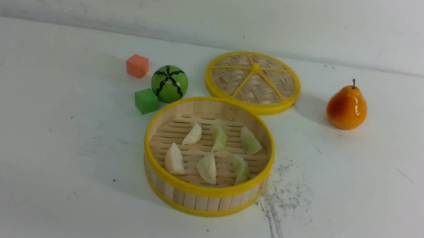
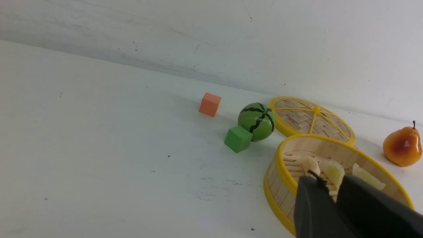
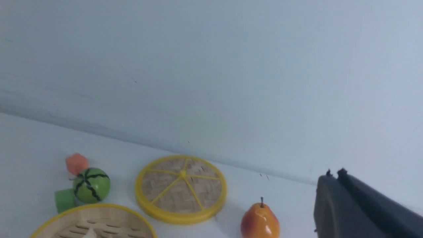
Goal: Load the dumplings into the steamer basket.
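The steamer basket (image 1: 201,192) stands at the table's middle, round, with wooden slat walls and yellow rims. Inside lie several dumplings: three cream-white ones (image 1: 174,159) and three pale green ones (image 1: 250,141), all on the slatted floor. Neither gripper shows in the front view. In the left wrist view my left gripper (image 2: 330,185) hovers over the near side of the basket (image 2: 281,165), its jaws a narrow gap apart and empty, with dumplings (image 2: 333,170) showing beyond the tips. My right gripper (image 3: 334,173) is shut on nothing, raised to the right of the basket rim (image 3: 92,206).
The woven yellow-rimmed lid (image 1: 252,82) lies flat behind the basket. A watermelon ball (image 1: 169,84), a green cube (image 1: 146,101) and an orange cube (image 1: 137,65) sit at the basket's back left. A pear (image 1: 347,107) stands at the right. A wall closes the back.
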Robot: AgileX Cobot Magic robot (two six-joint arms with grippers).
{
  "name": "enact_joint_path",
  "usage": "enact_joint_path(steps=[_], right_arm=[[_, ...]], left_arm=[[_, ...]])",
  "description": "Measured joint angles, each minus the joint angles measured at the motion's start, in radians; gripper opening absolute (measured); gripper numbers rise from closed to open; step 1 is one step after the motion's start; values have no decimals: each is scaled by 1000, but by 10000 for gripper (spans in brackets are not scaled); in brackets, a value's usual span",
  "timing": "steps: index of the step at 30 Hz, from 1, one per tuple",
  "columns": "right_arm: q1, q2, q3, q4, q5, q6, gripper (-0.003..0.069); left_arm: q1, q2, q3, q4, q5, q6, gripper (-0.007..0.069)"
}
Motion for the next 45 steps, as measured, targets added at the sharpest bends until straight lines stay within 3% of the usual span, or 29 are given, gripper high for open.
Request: enact_joint_path(steps=[3, 4, 5, 6, 7, 12, 16, 23, 28, 31, 34, 37, 39, 40, 43, 45], right_arm=[[0, -178, 315, -142, -230, 140, -20], [0, -178, 315, -142, -248, 152, -20], [0, -265, 509, -270, -399, 273, -15], [0, -272, 526, -284, -422, 286, -14], [-1, -313, 622, -363, -465, 380, -11], [-26, -353, 739, -517, -377, 756, -8], [-30, -355, 739, -580, -345, 959, -5], [-30, -355, 739, -670, -350, 1037, -1], [-30, -392, 740, -878, -316, 1042, 0], [-41, -453, 744, -919, -308, 1039, 0], [-68, -499, 749, -870, -303, 1014, 0], [-195, -603, 799, -660, -338, 822, 0], [-287, -680, 865, -429, -401, 588, 0], [-295, -686, 871, -409, -405, 569, 0], [-404, -750, 947, -108, -448, 269, 0], [-476, -764, 998, 186, -464, 13, 0]], left_arm=[[0, 0, 0, 0, 0, 0, 111], [0, 0, 0, 0, 0, 0, 111], [0, 0, 0, 0, 0, 0, 111], [0, 0, 0, 0, 0, 0, 111], [0, 0, 0, 0, 0, 0, 111], [0, 0, 0, 0, 0, 0, 113], [0, 0, 0, 0, 1, 0, 114], [0, 0, 0, 0, 5, 0, 122], [0, 0, 0, 0, 7, 0, 128], [0, 0, 0, 0, 9, 0, 128], [0, 0, 0, 0, 15, 0, 128], [0, 0, 0, 0, 19, 0, 128], [0, 0, 0, 0, 20, 0, 128], [0, 0, 0, 0, 20, 0, 128], [0, 0, 0, 0, 20, 0, 129], [0, 0, 0, 0, 19, 0, 129]])
